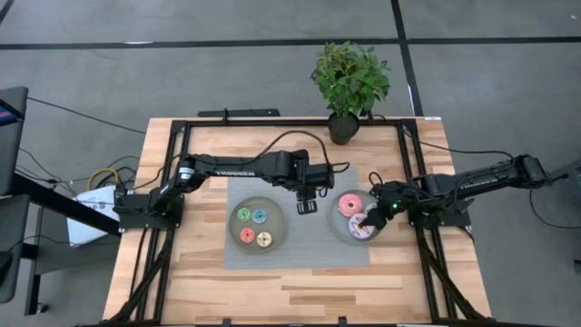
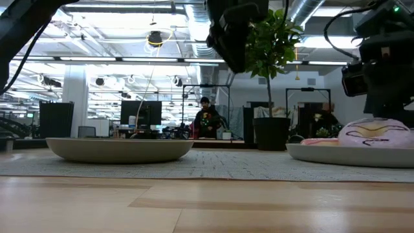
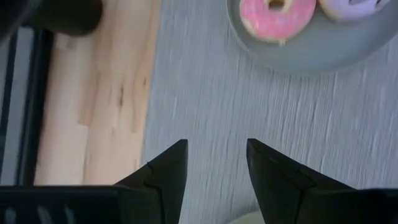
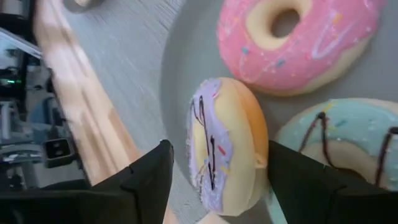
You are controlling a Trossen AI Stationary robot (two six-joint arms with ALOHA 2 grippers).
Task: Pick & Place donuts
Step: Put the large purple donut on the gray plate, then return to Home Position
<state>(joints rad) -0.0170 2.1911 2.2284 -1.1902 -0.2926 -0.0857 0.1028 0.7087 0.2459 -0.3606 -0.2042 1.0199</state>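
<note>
Purple-iced donut (image 4: 225, 144) is standing on edge between the right tool (image 4: 214, 180) fingers, jaws spread and not clamping it, on the right grey plate (image 1: 338, 229). Pink donut (image 4: 292, 42) and a pale-blue donut (image 4: 339, 144) are lying flat beside it. Left tool (image 1: 306, 205) is hovering half-open, holding nothing, over the grey mat (image 1: 300, 238) between both plates. Four tiny donuts (image 1: 253, 226) are sitting on the left plate (image 1: 277, 218).

high: straight down, far | low: tabletop level | wrists: close, both see pink donut (image 3: 278, 18)
</note>
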